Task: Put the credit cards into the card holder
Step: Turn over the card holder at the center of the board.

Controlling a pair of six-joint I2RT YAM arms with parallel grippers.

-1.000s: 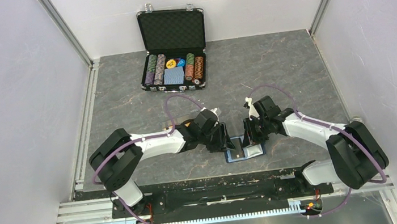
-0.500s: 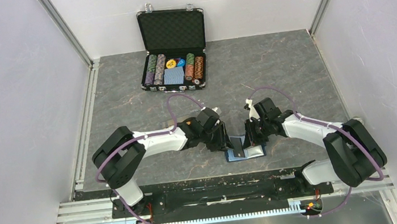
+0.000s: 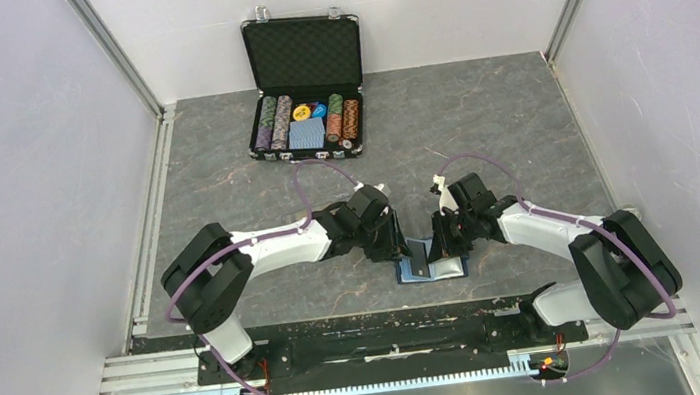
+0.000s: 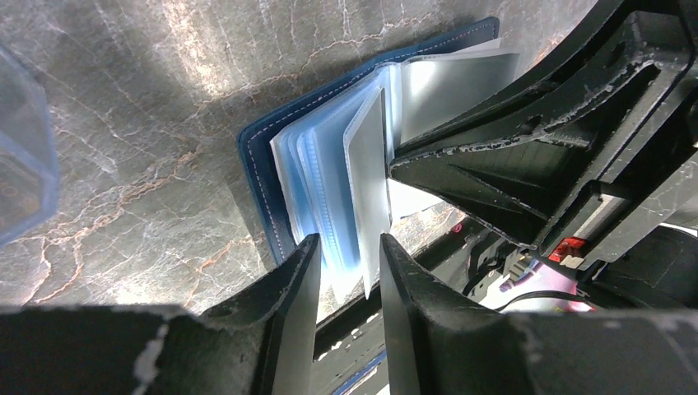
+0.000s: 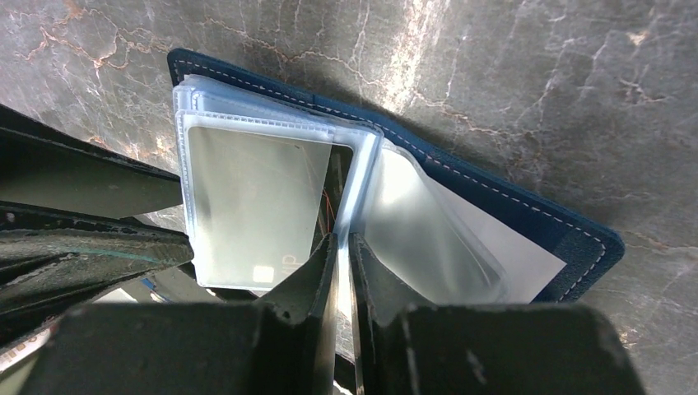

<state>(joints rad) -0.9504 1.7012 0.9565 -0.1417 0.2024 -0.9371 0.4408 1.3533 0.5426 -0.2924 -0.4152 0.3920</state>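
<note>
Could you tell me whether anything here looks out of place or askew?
Only the card holder: it lies open, but its clear sleeves stand fanned up instead of lying flat. The right gripper seems to pinch one sleeve's edge, and the left gripper straddles others with its jaws apart. The poker chip case looks orderly.

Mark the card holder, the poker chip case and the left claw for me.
card holder (image 5: 586, 247): right wrist view, navy cover corner beside the clear sleeves.
poker chip case (image 3: 301, 52): top view, foam-lined open lid.
left claw (image 4: 347, 243): left wrist view, midway between its fingertips.
</note>
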